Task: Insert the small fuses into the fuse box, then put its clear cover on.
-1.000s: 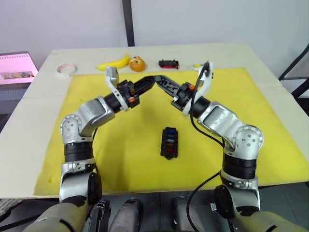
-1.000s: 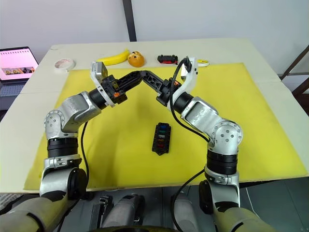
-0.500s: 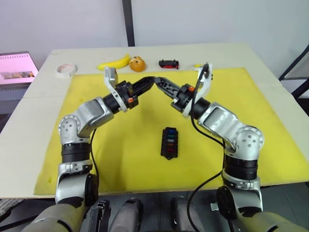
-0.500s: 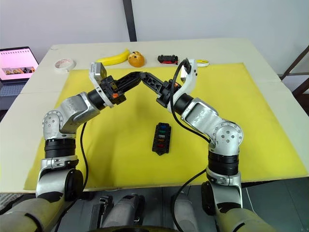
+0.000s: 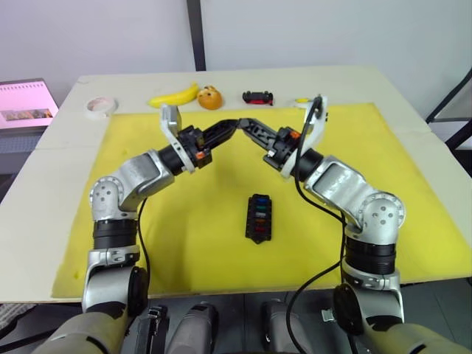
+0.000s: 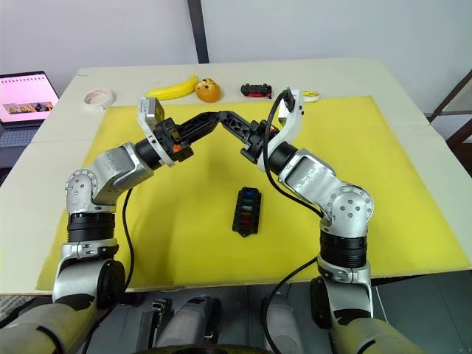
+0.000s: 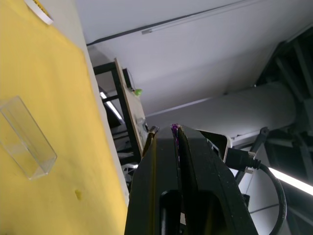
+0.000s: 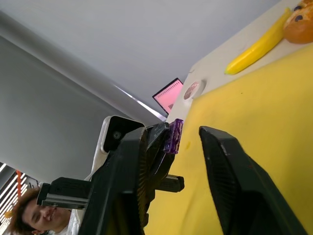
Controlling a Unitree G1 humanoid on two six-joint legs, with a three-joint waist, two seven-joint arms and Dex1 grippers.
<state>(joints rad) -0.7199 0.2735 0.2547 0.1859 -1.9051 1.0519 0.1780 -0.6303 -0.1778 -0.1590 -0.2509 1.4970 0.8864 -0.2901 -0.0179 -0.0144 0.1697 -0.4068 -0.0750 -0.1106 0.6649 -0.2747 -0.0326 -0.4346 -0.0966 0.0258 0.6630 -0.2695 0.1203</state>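
Little has moved since the earlier frames: both arms hold the same raised arch over the yellow mat (image 5: pixel 184 214), with the right gripper's fingers now less wide open. In the right wrist view the left gripper is clenched on a purple fuse (image 8: pixel 173 136), which juts from its tips, while the right gripper's fingers (image 8: pixel 230 186) stand apart and empty beside it. This looks like a handover or re-grip of the purple fuse in mid-air. Next, one gripper must carry it down to the fuse box (image 5: pixel 257 218) and seat it in a free slot, which needs the chip held square. The fuse box lies on the mat below and nearer the robot, several coloured fuses already seated. The clear cover (image 7: pixel 27 137) lies on the mat, still off. Both forearms reach forward and inward, elbows out, tips almost meeting.
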